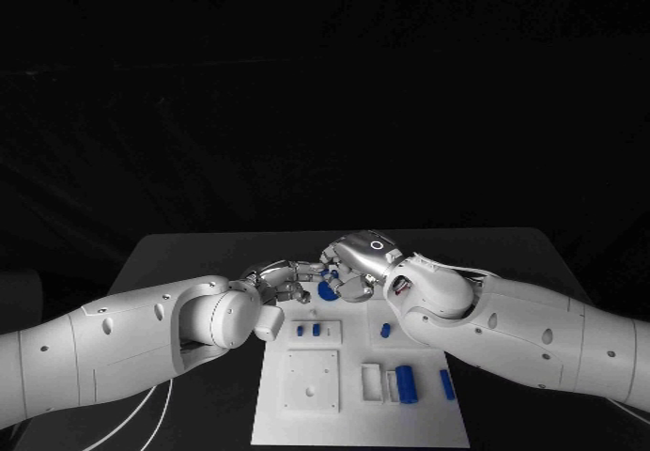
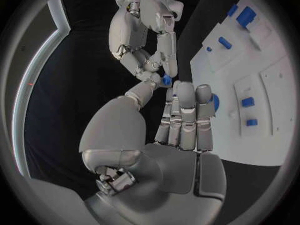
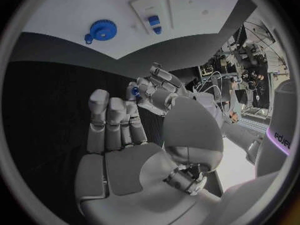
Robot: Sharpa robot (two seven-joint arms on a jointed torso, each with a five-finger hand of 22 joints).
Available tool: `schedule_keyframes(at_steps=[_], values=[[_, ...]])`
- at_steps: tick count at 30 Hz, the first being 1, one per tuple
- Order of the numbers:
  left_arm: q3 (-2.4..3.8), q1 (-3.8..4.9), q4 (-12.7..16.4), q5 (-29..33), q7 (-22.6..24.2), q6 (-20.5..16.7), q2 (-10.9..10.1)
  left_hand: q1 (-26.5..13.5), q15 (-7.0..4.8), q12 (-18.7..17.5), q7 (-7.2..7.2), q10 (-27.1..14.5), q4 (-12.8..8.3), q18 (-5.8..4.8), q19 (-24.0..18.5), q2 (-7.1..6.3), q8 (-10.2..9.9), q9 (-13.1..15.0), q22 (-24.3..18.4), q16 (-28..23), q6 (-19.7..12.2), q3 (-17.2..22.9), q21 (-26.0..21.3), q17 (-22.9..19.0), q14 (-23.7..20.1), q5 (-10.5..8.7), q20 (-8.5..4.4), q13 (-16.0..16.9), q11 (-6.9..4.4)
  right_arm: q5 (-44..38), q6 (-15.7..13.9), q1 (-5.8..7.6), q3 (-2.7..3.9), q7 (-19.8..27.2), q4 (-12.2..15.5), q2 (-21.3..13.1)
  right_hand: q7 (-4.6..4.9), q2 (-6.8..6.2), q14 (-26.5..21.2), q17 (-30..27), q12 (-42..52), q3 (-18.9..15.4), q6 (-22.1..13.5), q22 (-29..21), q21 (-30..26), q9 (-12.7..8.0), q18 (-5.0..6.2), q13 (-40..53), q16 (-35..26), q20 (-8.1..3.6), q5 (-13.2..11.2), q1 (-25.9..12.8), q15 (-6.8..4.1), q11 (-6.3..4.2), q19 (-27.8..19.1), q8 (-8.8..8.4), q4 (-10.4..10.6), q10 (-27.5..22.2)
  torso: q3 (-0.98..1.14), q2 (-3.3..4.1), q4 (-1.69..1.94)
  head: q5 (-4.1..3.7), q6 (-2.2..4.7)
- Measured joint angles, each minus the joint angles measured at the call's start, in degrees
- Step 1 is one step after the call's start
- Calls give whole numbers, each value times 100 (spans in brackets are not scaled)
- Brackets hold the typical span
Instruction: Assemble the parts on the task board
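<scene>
Both silver many-fingered hands meet above the far edge of the white rectangular task board (image 1: 309, 425), over the black table (image 1: 177, 252). The left hand (image 1: 281, 279) and right hand (image 1: 355, 268) face each other, fingertips almost touching. In the left wrist view, a small blue part (image 2: 167, 79) sits pinched at the fingertips of the right hand (image 2: 145, 40), just beyond the tips of the left hand's straight, side-by-side fingers (image 2: 185, 116). In the right wrist view, the same small blue part (image 3: 134, 90) lies at the meeting fingertips of the left hand (image 3: 159, 89); which hand bears it cannot be told. The right hand's other fingers (image 3: 116, 120) stand straight together. A blue toothed gear (image 3: 102, 30) lies on the board near the hands. Blue cylindrical pieces (image 1: 405, 383) stand on the board's near half.
</scene>
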Motion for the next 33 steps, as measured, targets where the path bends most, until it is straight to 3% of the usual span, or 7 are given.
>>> schedule_keyframes(at_steps=[18,33], values=[[0,-1,17,-278,-241,-89,5,-145,-45,-49,-20,173,-48,13,-18,-145,69,-6,6,-23,93,-48,-22,44,-44,0,18,9,28,-27,19,0,1,-39,4,20,7,-31,0,0,-1,15,7,0,0,-5,-3,0,0,9,0,15,1,0,-8,18,15,0,-2,-2,0,-5,-3],[3,2,17,-449,-441,-189,6,-172,-47,-69,-75,284,1,49,-18,-118,69,-6,11,-45,188,0,-44,74,-41,0,19,33,-23,-77,29,-3,-3,-74,13,27,7,-28,0,1,-6,16,8,0,0,-3,-3,-5,0,-3,0,19,2,20,23,18,15,20,-1,-2,-3,9,-7]])
